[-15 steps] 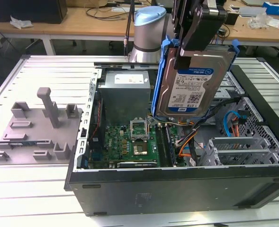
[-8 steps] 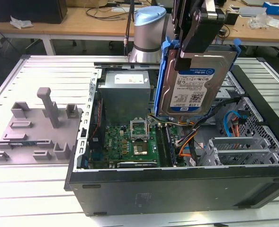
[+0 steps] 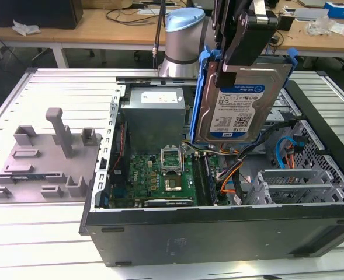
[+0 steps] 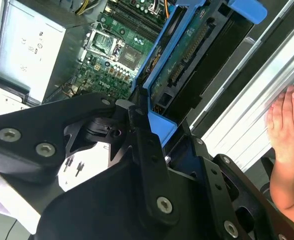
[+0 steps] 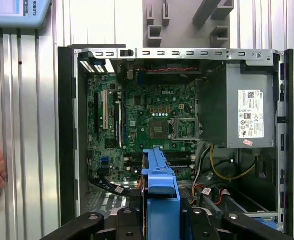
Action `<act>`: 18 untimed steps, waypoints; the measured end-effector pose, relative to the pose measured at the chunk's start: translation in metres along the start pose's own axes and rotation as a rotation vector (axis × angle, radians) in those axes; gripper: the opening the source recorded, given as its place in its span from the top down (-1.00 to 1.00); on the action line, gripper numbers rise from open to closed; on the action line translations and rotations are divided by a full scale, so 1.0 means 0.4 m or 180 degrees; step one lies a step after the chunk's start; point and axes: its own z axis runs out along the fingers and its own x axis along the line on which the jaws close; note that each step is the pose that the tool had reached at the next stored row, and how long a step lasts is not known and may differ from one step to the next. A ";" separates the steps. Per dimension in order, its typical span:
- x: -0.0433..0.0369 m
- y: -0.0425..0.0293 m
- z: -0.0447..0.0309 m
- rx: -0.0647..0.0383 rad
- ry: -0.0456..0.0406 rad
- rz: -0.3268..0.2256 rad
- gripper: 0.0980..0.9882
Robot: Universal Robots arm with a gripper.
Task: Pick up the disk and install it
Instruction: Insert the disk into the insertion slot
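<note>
The disk (image 3: 239,102), a silver hard drive with a blue-and-white label and blue side rails, hangs tilted above the open computer case (image 3: 218,227), over its right half in the exterior view. My gripper (image 3: 233,58) is shut on the disk's upper end. In the second wrist view the black fingers (image 4: 139,145) clamp the blue rail, and the disk's (image 4: 186,55) circuit-board side faces the camera. In the first wrist view the disk's blue rail (image 5: 159,185) points out from between the fingers over the motherboard (image 5: 151,120).
Inside the case are a grey power supply (image 3: 154,114), the motherboard (image 3: 160,175) and a metal drive cage (image 3: 294,184) with cables. A grey fixture plate (image 3: 43,157) with upright posts lies at the exterior view's left. A person's hand (image 4: 286,130) rests beside the case.
</note>
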 end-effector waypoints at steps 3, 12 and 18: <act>0.000 0.000 0.000 0.0000 0.0000 0.0000 0.39; 0.009 -0.007 0.000 0.0000 0.0000 0.0000 0.39; 0.028 -0.032 -0.001 0.0000 0.0000 0.0000 0.39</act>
